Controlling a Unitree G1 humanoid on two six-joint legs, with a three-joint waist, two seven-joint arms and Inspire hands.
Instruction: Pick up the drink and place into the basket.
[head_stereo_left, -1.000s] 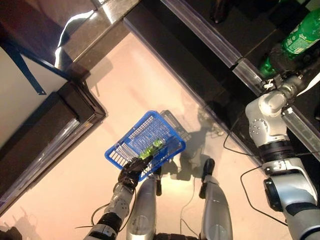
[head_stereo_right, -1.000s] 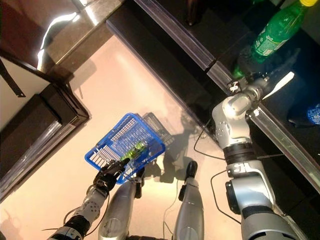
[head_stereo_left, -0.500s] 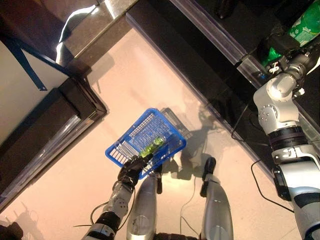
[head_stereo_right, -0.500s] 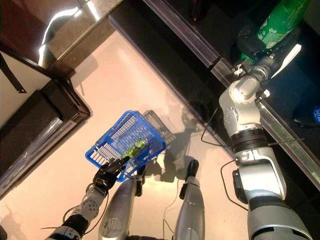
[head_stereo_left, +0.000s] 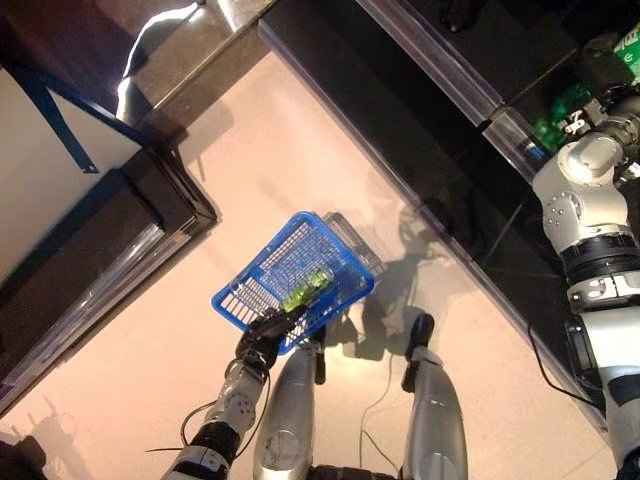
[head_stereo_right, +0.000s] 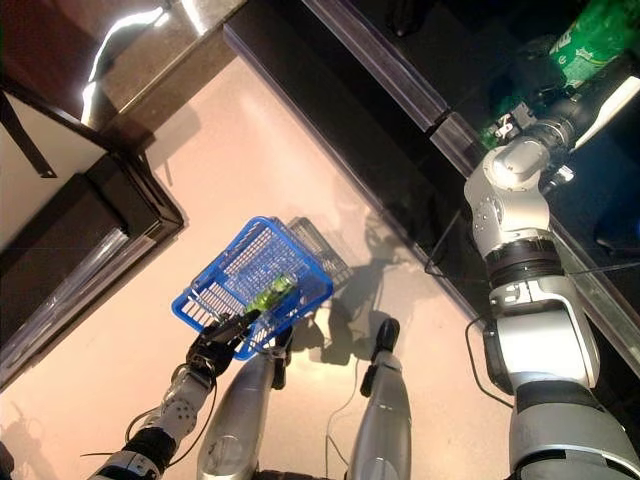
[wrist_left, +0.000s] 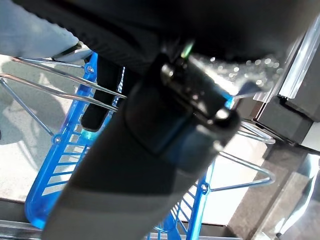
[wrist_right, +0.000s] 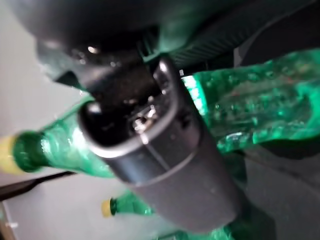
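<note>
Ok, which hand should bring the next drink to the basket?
The right hand: it is already closing round a green bottle up at the shelf. The left hand is busy gripping the blue basket, which already holds one green bottle.

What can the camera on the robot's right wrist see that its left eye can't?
Only the right wrist view shows the right hand closing round a green bottle, its yellow cap, and a second green bottle beyond. Of the two, only the left eye view shows the blue basket, held by the left hand, with a green bottle inside. Both share green bottles at the right arm's end.
</note>
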